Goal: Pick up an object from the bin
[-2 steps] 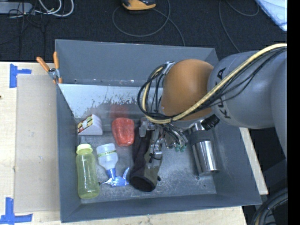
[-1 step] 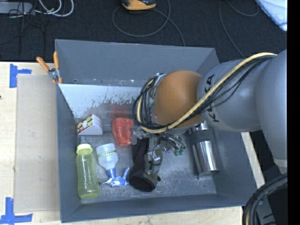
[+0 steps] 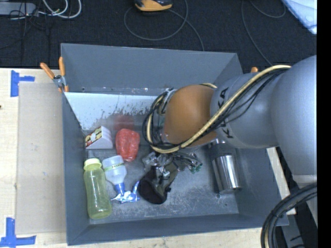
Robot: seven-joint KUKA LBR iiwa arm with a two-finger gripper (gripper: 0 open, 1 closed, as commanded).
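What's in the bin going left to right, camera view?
Yellow-green bottle → red lumpy object → black object → shiny metal can. The small box and the clear piece overlap these, so both are skipped.

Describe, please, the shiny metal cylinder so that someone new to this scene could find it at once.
Find the grey metal bin and look at the right side of its floor, beside the robot's arm. The shiny metal cylinder sits there alone. It is the only bare-metal thing; the yellow-green plastic bottle and the others lie farther left.
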